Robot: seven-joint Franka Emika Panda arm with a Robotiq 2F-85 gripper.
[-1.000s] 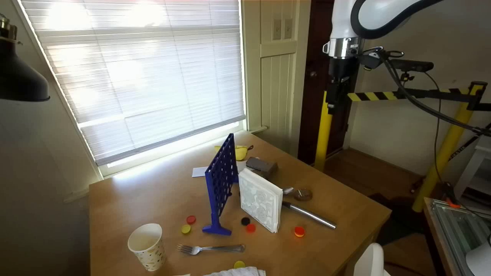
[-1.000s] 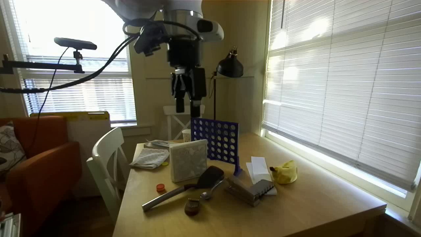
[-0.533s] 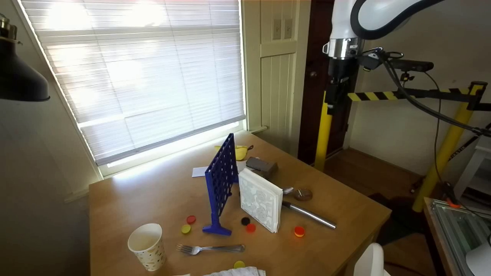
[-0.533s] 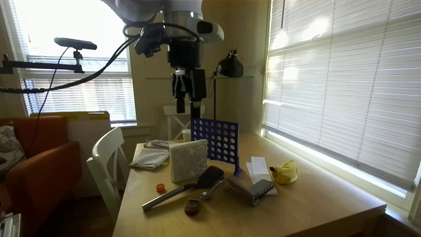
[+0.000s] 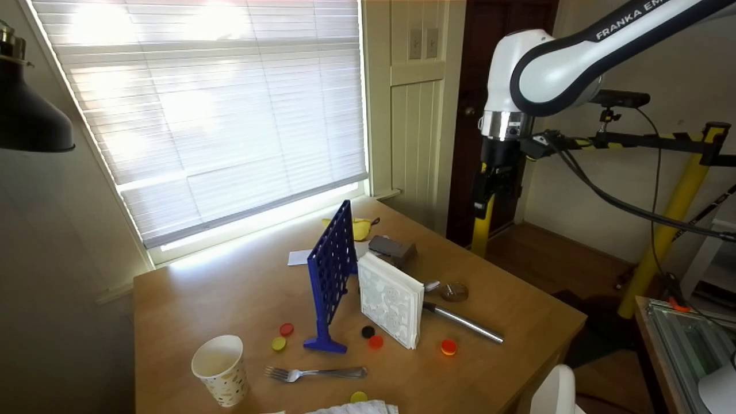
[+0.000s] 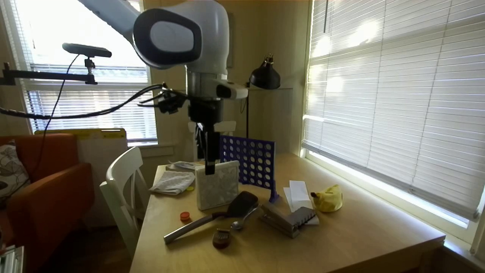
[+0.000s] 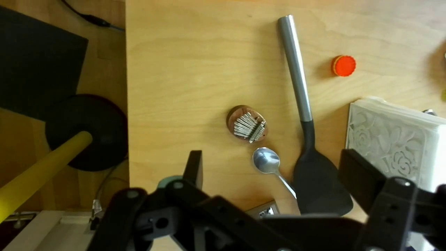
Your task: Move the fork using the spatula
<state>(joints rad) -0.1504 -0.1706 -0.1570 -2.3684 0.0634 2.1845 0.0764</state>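
"So, how does the tool stand?"

"Above the table, its fingers spread wide, gripping nothing. In the wrist view they show on either side of the spoon and the blade of the spatula, both lying on the wood below."

"And the edges?"

"In an exterior view the spatula's handle tip lies near the table edge beside the white chair, a little inside it. In the wrist view, a wide strip of wood shows between the thumb piano and the edge near the yellow post. A broader stretch lies between the blue rack and the window blind."

"Where's the fork?"

"On the table, well apart from the spatula, tines toward the cup but not touching it. A yellow disc and a cloth sit near its handle."

"Now count."

"One fork, one spatula, one spoon, one thumb piano, one cup, one blue rack, one white patterned block. Two red discs, two yellow discs, one black disc. One red-topped stack besides; how many pieces it holds I can't tell."
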